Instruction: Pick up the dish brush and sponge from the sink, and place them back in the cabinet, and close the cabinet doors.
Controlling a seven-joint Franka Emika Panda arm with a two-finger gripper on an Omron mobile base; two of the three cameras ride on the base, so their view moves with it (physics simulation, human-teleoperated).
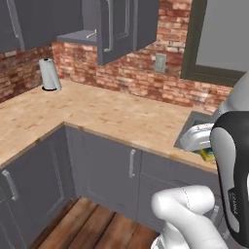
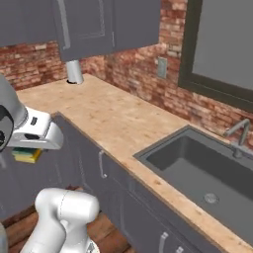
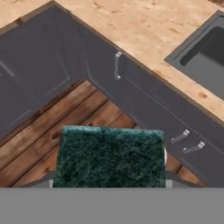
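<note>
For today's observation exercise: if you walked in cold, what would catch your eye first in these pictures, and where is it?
First the sponge, green side facing the hand camera, held in the gripper out over the wooden floor in front of the base cabinets, away from the sink. Next, the wall cabinet stands open in the corner above the counter, a paper towel roll beneath it.

Left base view: from behind-left, facing the counter (image 1: pixel 97 114) corner and wall cabinet (image 1: pixel 116 29). Right base view: from behind-right, same counter, closer on the sink (image 2: pixel 197 168). Hand view: looking down, close on the sponge (image 3: pixel 109 155), counter and sink corner beyond.
</note>
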